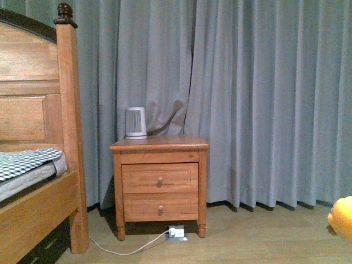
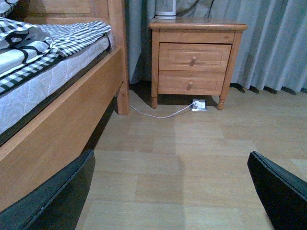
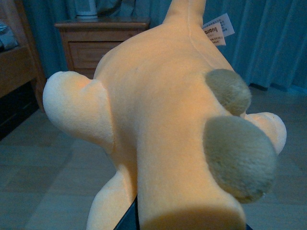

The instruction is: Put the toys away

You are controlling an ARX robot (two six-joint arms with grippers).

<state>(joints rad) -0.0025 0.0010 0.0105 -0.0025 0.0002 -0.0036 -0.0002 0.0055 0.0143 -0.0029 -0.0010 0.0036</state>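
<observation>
On your left, the left gripper [image 2: 170, 191] hangs over the wooden floor [image 2: 192, 143] beside the bed [image 1: 33, 187], its jaws spread wide and holding nothing. In the middle of the front view stands the nightstand [image 1: 159, 181]. At the far right edge you see the plush animal [image 1: 342, 217], off the floor, with the right gripper [image 3: 189, 225] jaws clenched on its body.

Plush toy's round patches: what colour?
Grey-brown patches on the plush toy; clearest in the right wrist view.

Wood floor [image 2: 192, 158] under nightstand [image 1: 159, 181], power strip [image 1: 177, 232]
</observation>
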